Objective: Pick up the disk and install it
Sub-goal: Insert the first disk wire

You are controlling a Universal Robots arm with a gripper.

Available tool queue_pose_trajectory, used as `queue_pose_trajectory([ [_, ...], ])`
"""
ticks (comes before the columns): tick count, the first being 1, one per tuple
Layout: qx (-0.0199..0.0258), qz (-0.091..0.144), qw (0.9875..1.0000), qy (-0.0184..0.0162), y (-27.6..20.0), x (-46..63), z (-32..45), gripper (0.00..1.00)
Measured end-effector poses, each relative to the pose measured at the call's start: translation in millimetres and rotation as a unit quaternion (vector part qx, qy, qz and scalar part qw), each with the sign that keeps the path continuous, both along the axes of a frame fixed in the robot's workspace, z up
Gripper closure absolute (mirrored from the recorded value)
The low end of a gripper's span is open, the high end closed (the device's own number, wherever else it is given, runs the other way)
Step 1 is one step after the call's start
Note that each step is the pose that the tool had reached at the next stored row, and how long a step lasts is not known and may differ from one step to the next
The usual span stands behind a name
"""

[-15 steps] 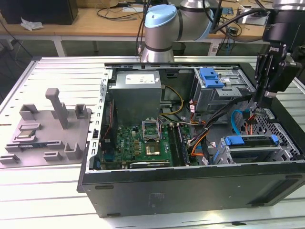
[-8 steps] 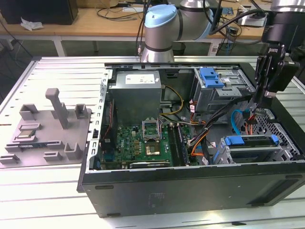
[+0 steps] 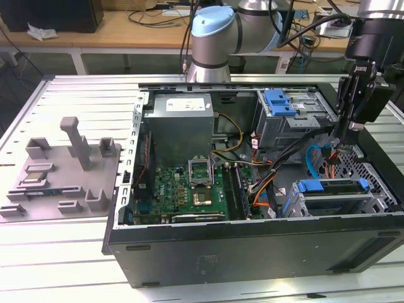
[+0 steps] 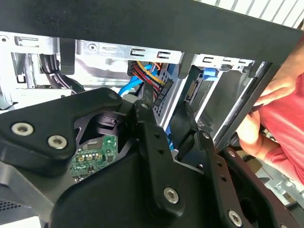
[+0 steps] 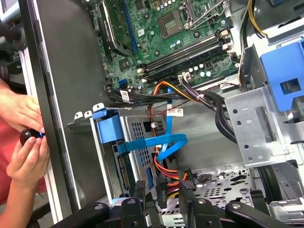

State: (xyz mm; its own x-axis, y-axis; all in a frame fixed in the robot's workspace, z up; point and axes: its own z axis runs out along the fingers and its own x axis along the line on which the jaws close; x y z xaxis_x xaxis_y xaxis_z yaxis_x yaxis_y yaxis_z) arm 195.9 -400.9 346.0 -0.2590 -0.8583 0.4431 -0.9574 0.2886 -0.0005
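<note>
gripper [image 5: 163, 190] — jaws partly apart, probably holding something — hangs over the orange cables [image 5: 162, 167] beside the drive cage [image 5: 137, 137]. disk [image 3: 331, 187] lies slotted in that cage, blue frame uppermost, probably so its sockets meet the cables.

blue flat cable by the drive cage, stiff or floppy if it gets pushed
Probably floppy: the blue flat cable folds in a loose loop in the first wrist view. Likely light, being thin. It runs among the orange wires, so a push would probably bend it, not shift it.
</note>
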Motion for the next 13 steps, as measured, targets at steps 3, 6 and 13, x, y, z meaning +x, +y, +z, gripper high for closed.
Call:
queue_pose_trajectory([
  [3, -0.001, 0.0, 1.0, 0.0089, 0.0, 3.5, -0.4, 0.59],
  [6, -0.003, 0.0, 0.9999, 0.0161, 0.0, 5.2, -1.3, 0.59],
  [13, -0.0032, 0.0, 0.9998, 0.0201, -2.1, 10.2, -7.4, 0.59],
])
